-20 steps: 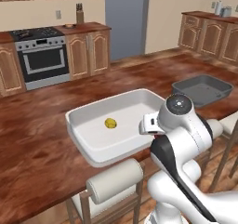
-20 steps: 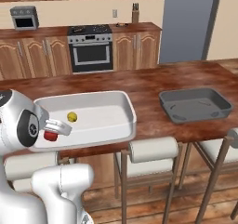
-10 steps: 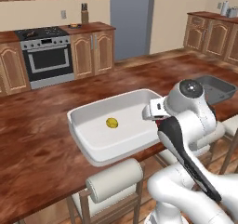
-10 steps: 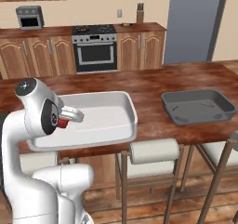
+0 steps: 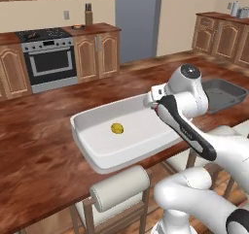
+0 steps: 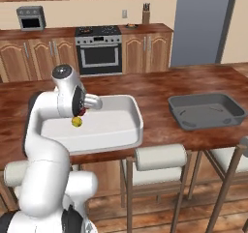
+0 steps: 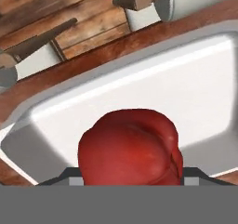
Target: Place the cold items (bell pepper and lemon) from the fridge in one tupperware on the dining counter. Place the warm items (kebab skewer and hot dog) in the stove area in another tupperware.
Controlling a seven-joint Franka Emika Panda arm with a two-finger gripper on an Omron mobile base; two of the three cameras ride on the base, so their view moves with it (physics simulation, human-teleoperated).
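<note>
A red bell pepper [image 7: 130, 146] sits between my gripper [image 7: 130, 177] fingers, which are shut on it. The pepper hangs just above the white tupperware [image 7: 139, 79], close to one end wall. From the right base view, the gripper [image 6: 81, 114] with the bell pepper [image 6: 83, 112] is over the left part of the white tupperware [image 6: 138, 125], right above the lemon [image 6: 76, 122]. The lemon [image 5: 116, 128] lies on the floor of the white tupperware [image 5: 87, 150]. A grey tupperware [image 6: 206, 111] stands on the counter to the right. Things on the stove [image 5: 46, 34] are too small to name.
Padded stools [image 6: 160, 157] stand along the near edge of the dining counter [image 5: 39, 131]. The oven range and wooden cabinets line the back wall, with the steel fridge [image 5: 136, 19] to their right. The grey tupperware [image 5: 223, 90] sits behind my arm.
The views have shifted with the base. My hand has swung from beside the white tupperware to over it, still holding the pepper. The lemon has stayed where it was.
</note>
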